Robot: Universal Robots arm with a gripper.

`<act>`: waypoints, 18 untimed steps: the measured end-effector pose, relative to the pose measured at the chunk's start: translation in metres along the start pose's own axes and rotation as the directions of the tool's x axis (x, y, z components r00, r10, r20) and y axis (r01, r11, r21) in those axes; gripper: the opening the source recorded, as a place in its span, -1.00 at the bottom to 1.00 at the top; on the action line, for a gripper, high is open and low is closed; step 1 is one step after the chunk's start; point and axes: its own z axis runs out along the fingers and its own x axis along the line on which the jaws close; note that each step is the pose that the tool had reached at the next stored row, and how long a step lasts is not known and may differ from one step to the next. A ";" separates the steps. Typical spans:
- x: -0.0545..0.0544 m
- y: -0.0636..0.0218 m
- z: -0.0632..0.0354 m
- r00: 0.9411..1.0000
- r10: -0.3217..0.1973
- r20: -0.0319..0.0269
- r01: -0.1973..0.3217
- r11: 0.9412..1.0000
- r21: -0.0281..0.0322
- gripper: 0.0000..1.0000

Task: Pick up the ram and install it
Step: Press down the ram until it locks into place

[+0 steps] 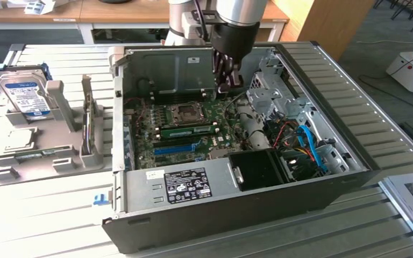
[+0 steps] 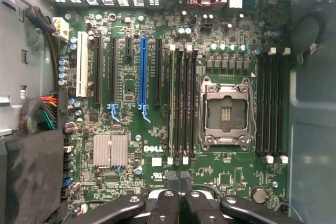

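Clenched black gripper [image 2: 177, 177] hovers by the silver processor socket [image 2: 224, 111]; slim green ram stick [image 2: 172, 103] alongside probably needs even pressing.

The ram [image 2: 172, 103] sits edge-on in a memory slot, the one furthest from the empty CPU socket [image 2: 224, 111] in the bank beside it. A second bank of black slots [image 2: 272, 103] flanks the socket's other side. The blue slot [image 2: 143, 72] runs parallel to the ram among black expansion slots. The gripper [image 2: 178, 178] hangs over the green motherboard [image 2: 131, 114] near the Dell logo [image 2: 155, 150], its fingers pressed together and holding nothing.
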 end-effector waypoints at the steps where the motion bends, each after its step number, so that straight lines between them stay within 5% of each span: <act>1: 0.000 0.0000 0.0005 1.000 0.000 0.000 0.000 1.000 0.000 -0.80; 18: 0.000 -0.0001 0.0082 1.000 0.000 0.000 0.000 1.000 0.000 -0.80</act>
